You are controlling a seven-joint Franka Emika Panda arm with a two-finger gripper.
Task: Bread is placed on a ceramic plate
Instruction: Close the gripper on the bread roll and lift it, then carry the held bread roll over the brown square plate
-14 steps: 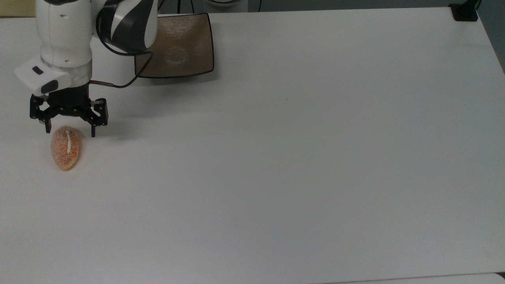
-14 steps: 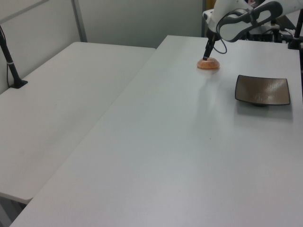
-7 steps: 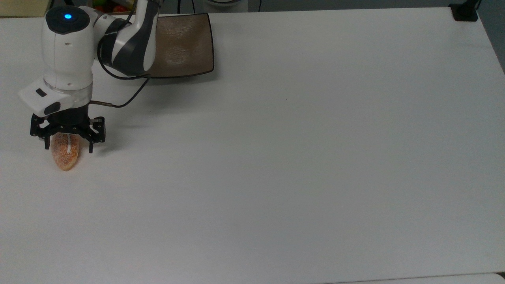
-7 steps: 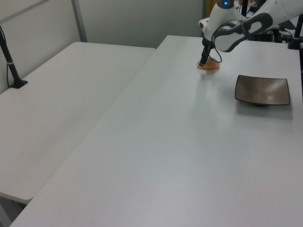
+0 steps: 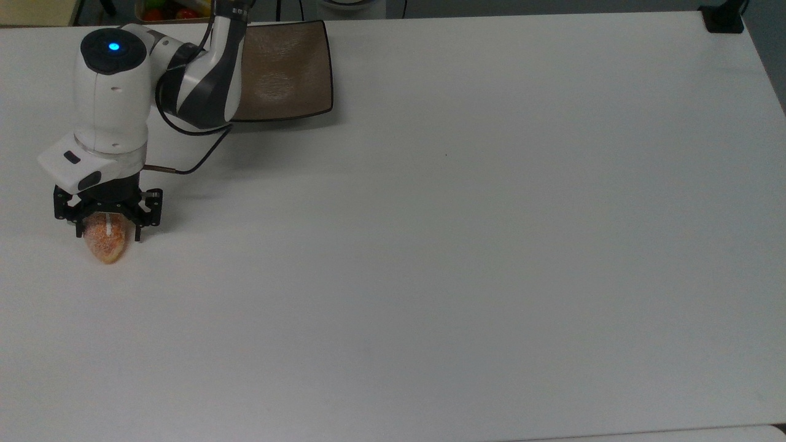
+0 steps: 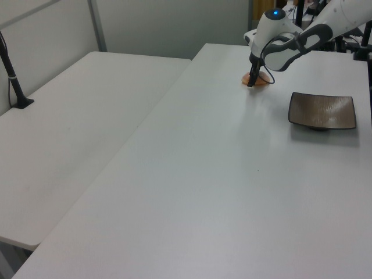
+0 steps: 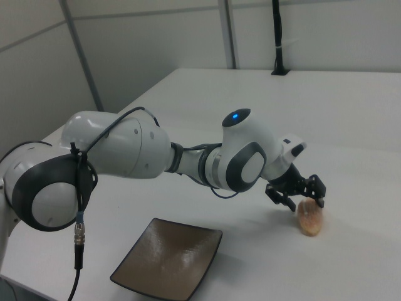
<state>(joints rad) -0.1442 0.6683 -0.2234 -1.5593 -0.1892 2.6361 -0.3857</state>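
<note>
On the white table (image 5: 466, 245), near the top view's left edge, the gripper (image 5: 105, 232) is down over the bread (image 5: 105, 244), fingers apart either side. Plate (image 5: 288, 67) sits well apart, bare.

Lab: robot arm (image 7: 125, 153), bare white tables (image 5: 491, 245)

Table (image 5: 491, 245) bare between bread (image 5: 105, 245) and ceramic plate (image 5: 285, 70); arm (image 5: 202, 80) overhangs plate's edge.
</note>
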